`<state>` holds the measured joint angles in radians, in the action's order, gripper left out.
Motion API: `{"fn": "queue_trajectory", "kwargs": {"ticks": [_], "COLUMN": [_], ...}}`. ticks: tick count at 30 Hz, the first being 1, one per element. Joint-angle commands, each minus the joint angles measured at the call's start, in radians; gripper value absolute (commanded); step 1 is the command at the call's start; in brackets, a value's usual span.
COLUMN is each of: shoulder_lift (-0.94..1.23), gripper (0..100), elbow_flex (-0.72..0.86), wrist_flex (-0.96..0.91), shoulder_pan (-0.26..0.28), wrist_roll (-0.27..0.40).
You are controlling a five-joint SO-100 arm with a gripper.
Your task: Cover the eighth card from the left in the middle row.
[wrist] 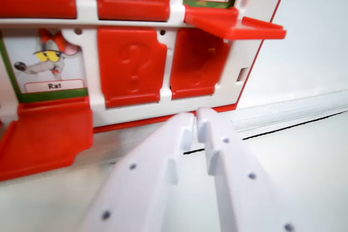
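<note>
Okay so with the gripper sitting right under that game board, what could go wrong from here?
The white plastic gripper, nearly closed, sits below the covered bottom-row red question-mark flaps, not at the open red flap under the Ours Polaire card. Pushing up from here could flip a bottom flap open instead. The open flap juts out flat, so a glancing touch might slip off it. The white-and-red board could also slide.

Bright, even light, soft shadows; the near white hand [194, 118] is blurred, edges overexposed.
</note>
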<state>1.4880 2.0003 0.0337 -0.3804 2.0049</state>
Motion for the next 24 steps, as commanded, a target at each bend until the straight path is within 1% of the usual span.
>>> {"fn": "queue_trajectory", "kwargs": {"ticks": [1, 7, 17, 24], "shoulder_lift": [-0.023, -0.089, -0.179, -0.210], "gripper": [0, 0, 0, 0], "elbow_flex": [-0.166, -0.241, -0.324, -0.416], "wrist_flex": [-0.017, -0.005, -0.015, -0.002], "shoulder_pan": [-0.011, -0.020, -0.015, -0.015], "wrist_roll": [-0.020, -0.031, -0.041, -0.067]}}
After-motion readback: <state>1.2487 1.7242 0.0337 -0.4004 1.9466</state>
